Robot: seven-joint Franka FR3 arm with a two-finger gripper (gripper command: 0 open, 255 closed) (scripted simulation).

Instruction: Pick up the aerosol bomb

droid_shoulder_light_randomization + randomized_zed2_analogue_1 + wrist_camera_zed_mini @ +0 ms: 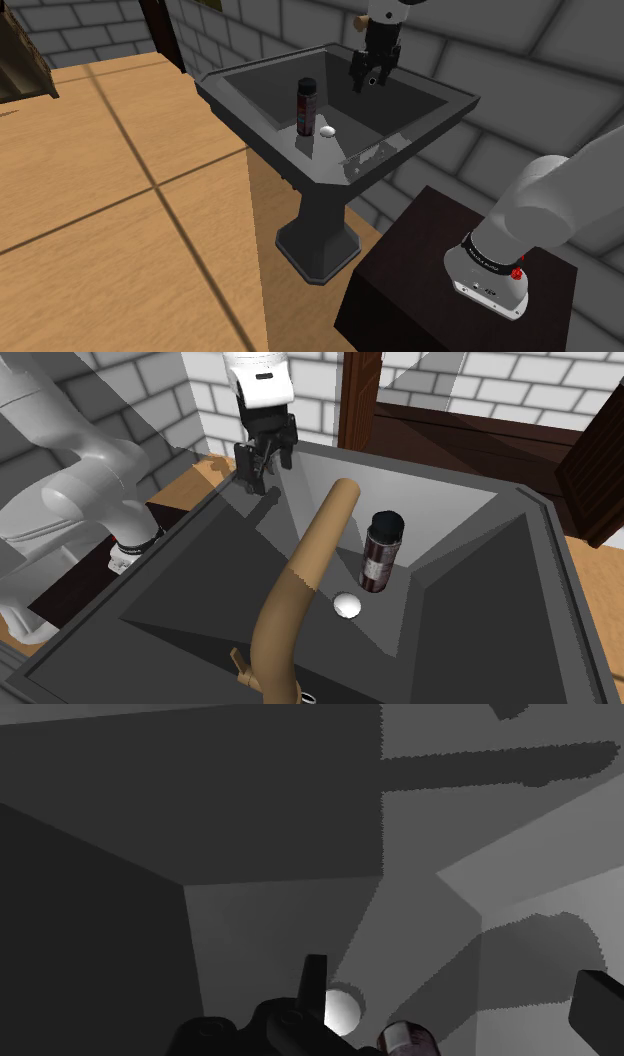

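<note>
The aerosol can (307, 105) is a dark cylinder with a black cap and a maroon label. It stands upright in the basin of a dark grey pedestal sink (400, 140), next to a small white round piece (328, 130). My gripper (368, 82) hangs open above the basin, off to the shoulder view's right of the can and apart from it. In the second exterior view the gripper (262, 470) is over the basin's far left part, and the can (379, 552) stands to its right. In the wrist view the can (405, 1039) sits low between my spread fingers (314, 979), untouched.
A tan curved faucet (300, 582) arches over the sink's near side in the second exterior view. Grey brick walls (520, 60) stand behind the sink. My dark stand (420, 280) sits beside the pedestal, on a wooden floor (120, 220). A dark wooden door frame (358, 402) rises behind the basin.
</note>
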